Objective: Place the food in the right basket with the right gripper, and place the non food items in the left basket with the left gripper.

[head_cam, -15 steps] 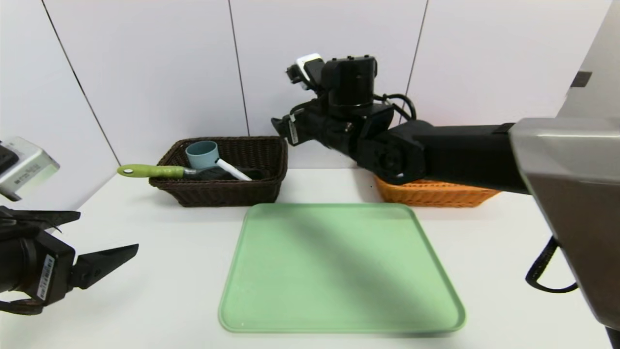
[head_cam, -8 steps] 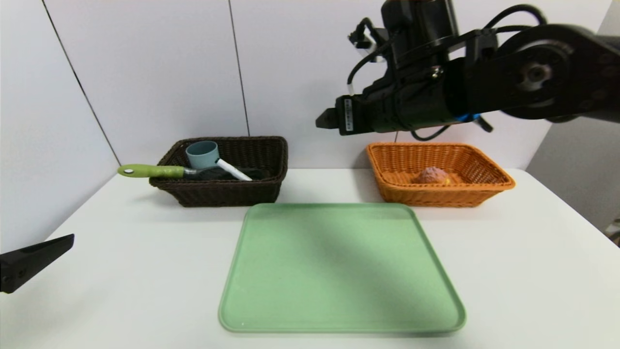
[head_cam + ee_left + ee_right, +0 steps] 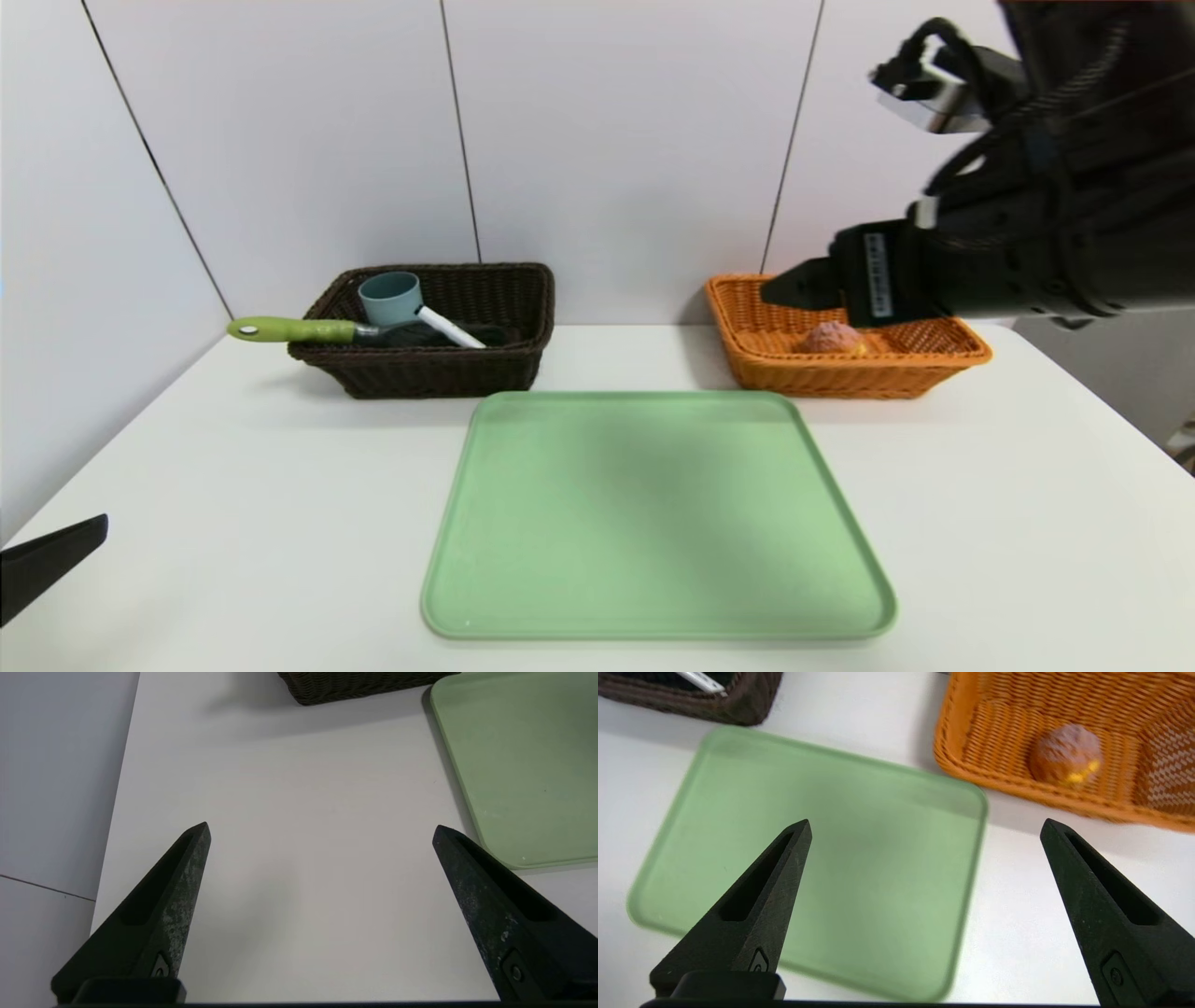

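White table (image 3: 280,485), two baskets, one tray (image 3: 653,513)

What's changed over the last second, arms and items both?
The right gripper, jaws open and empty, swung from over the table's middle out toward the orange basket, uncovering the bun inside. The left gripper, open, drew back off the near left edge. Brown basket, its contents and green tray stayed put.

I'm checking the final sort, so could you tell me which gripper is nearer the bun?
Right. The right gripper hangs open high up near the bun in the orange basket; the left gripper is open, far across the table.
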{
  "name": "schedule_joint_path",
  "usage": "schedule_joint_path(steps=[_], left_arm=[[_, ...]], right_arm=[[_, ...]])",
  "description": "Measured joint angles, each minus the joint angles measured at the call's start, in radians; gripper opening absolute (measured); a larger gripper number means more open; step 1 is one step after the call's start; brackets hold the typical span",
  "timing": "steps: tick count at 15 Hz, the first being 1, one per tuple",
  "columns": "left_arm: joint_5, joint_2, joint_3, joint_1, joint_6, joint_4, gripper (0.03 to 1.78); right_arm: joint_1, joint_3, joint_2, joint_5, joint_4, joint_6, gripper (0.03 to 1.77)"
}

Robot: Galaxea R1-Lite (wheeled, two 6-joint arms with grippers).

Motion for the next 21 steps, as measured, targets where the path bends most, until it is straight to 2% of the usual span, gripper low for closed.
schedule_joint_path(steps=[3, 5, 8, 11, 15, 18, 21], left_arm=[[0.001, -0.044, 0.027, 0.000, 0.000, 0.015, 1.69], [0.001, -0.094, 0.054, 0.000, 0.000, 0.063, 1.69], [0.000, -0.187, 0.116, 0.000, 0.000, 0.077, 1.69], [0.000, -0.277, 0.156, 0.006, 0.000, 0.110, 1.69], [-0.013, -0.330, 0.170, 0.008, 0.002, 0.114, 1.69], [-0.032, -0.342, 0.170, 0.008, 0.007, 0.108, 1.69], [-0.040, -0.355, 0.173, 0.008, 0.008, 0.111, 1.69]], right_arm=[[-0.026, 0.196, -0.205, -0.005, 0.000, -0.026, 1.69], [-0.065, 0.322, -0.344, -0.007, 0.001, -0.047, 1.69], [-0.142, 0.460, -0.534, -0.004, 0.001, -0.091, 1.69], [-0.270, 0.525, -0.692, 0.004, 0.001, -0.144, 1.69], [-0.462, 0.541, -0.856, 0.010, -0.001, -0.298, 1.69], [-0.564, 0.565, -0.971, 0.010, 0.007, -0.330, 1.69], [-0.612, 0.643, -1.077, 0.011, 0.003, -0.337, 1.69]])
